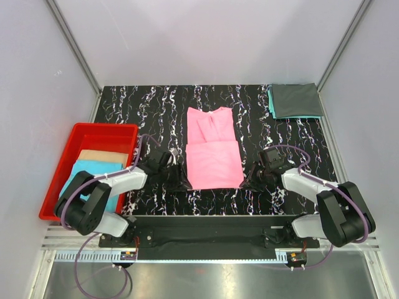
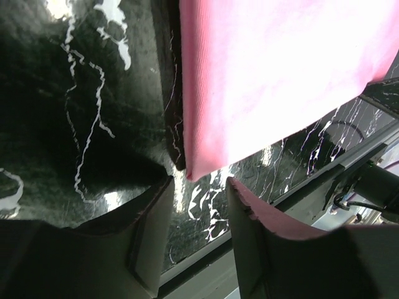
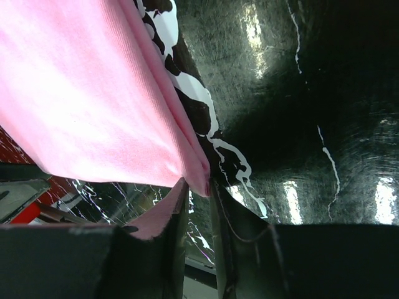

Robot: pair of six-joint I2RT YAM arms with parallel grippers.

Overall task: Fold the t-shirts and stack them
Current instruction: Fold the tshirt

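Partly done, by my reading: a dark grey t-shirt (image 1: pixel 296 98) lies folded flat on a teal one (image 1: pixel 272 103), far right of the red bin (image 1: pixel 106 128), and a light blue shirt (image 1: pixel 87 173) sits inside it. The pink t-shirt (image 1: pixel 214 163) — soft ribbed knit — lies just right of the bin, its near half doubled into a rectangle. The left gripper (image 2: pixel 198 184) gapes at the corner nearer the bin; the right gripper (image 3: pixel 199 187) is narrow around the farther corner — whether it grips, I cannot tell.

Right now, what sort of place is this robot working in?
Probably a lab test booth: plain white panel walls close in a black white-veined tabletop, with a bright pink cloth t-shirt laid out and a red plastic bin.
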